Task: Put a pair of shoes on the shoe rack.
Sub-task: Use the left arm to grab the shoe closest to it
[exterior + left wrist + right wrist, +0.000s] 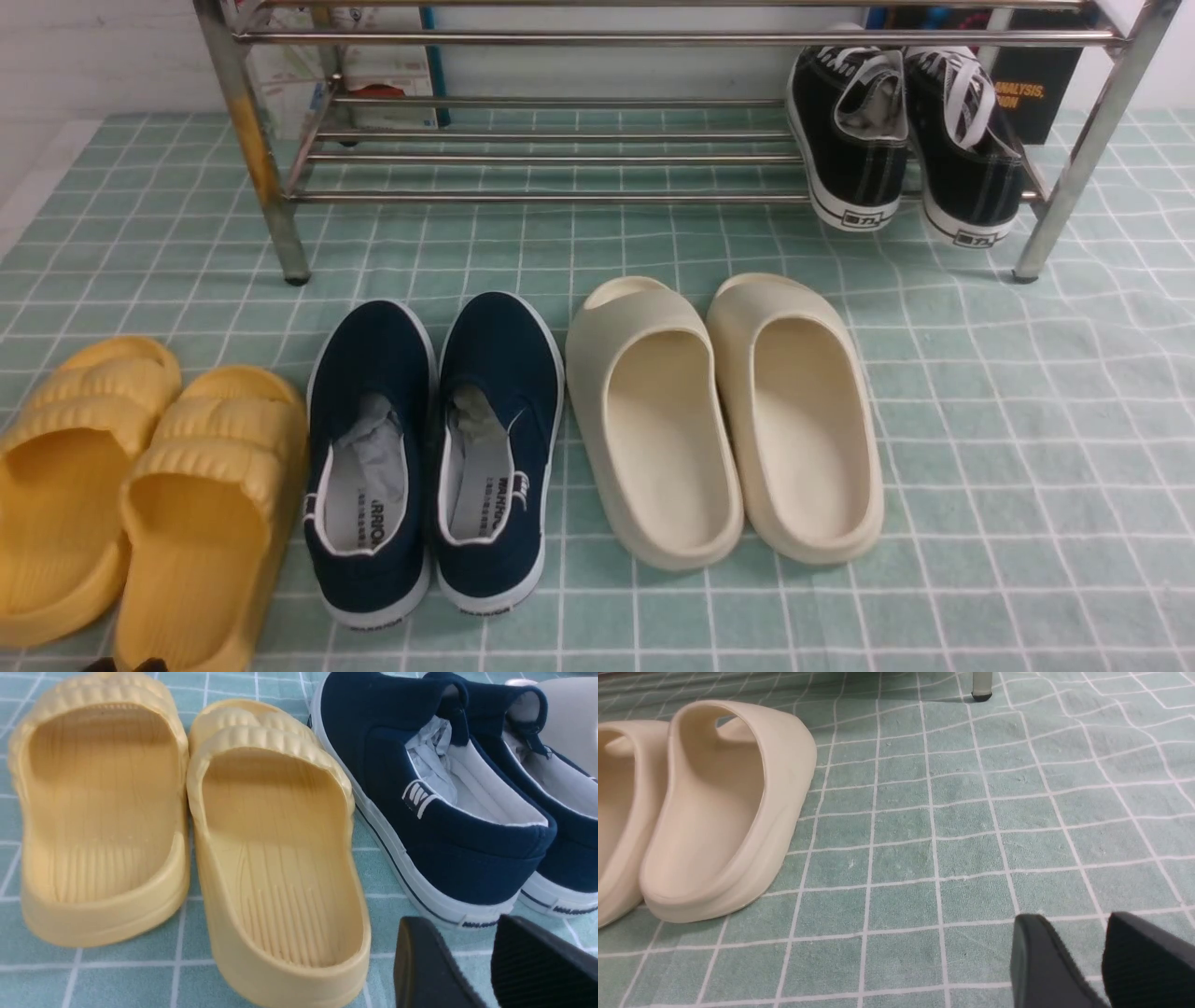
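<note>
1. Navy canvas over white soles: look for both of the task's shoes on the green checked cloth (1008, 392), left shoe (373, 583) and right shoe (499, 345) side by side, toes towards the shoe rack (560, 198), not yet on it.
2. Left gripper (461, 926): fingers apart, nothing between them, near the heels and the yellow slippers (280, 858).
3. Right gripper (1076, 919): likewise parted and without a load, over the cloth, well apart from the cream slippers (784, 765).
4. Step in hand, by judgement: start of the pick-up, with reaching and grasping ahead.
5. Next, probably: bring the left gripper over to the shoes, line up with a heel or opening edge, then close on the canvas. Unclear from here whether to take one shoe or both at once.
6. Mind the snug neighbours: avoid nudging the yellow slippers or the cream ones, and beware of soft canvas folding under the grip.
7. Afterwards, lift high enough for the tubes and set down level, perhaps on the lower shelf, without bumping the black sneakers (971, 177) at its right end.
</note>
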Robot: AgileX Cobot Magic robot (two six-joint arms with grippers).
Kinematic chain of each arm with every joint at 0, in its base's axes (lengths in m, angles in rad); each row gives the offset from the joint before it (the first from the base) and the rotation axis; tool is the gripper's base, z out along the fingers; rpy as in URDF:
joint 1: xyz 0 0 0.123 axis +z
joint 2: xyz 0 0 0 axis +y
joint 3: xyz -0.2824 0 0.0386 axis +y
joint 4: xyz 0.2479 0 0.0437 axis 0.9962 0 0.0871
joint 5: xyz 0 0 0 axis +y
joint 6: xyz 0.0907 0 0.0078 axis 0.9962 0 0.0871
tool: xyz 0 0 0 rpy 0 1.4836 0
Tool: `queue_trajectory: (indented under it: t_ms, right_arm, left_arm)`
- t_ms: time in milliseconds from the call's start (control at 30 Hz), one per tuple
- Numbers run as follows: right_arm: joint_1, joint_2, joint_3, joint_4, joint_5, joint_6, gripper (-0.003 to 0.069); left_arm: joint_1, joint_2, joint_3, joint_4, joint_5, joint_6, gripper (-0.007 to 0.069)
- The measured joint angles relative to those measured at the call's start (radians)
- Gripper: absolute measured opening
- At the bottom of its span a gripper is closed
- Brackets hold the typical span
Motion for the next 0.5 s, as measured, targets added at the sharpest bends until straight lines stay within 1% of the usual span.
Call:
queue_trajectory:
  t_ms: [100,200,333,400,433,467,500]
  right_arm:
    - [0.000,0.000,0.000,0.000,0.000,0.000,0.0239]
    - [0.000,0.000,0.000,0.000,0.000,0.000,0.0239]
    - [0.000,0.000,0.000,0.000,0.000,0.000,0.0239]
    - [0.000,0.000,0.000,0.000,0.000,0.000,0.0239]
    - [0.000,0.000,0.000,0.000,0.000,0.000,0.0239]
    - [0.000,0.000,0.000,0.000,0.000,0.000,0.0239]
    - [0.000,0.000,0.000,0.000,0.000,0.000,0.0239]
  left_arm:
    - [0.000,0.000,0.000,0.000,-0.099,0.002,0.0237]
    - [0.000,0.000,0.000,0.001,-0.243,0.002,0.0237]
    - [0.000,0.000,0.000,0.007,-0.488,0.000,0.0237]
    - [0.000,0.000,0.000,0.007,-0.599,-0.016,0.0237]
    - [0.000,0.000,0.000,0.007,-0.612,-0.020,0.0237]
    - [0.000,0.000,0.000,0.007,-0.731,-0.063,0.0237]
    - [0.000,0.000,0.000,0.007,-0.745,-0.076,0.0237]
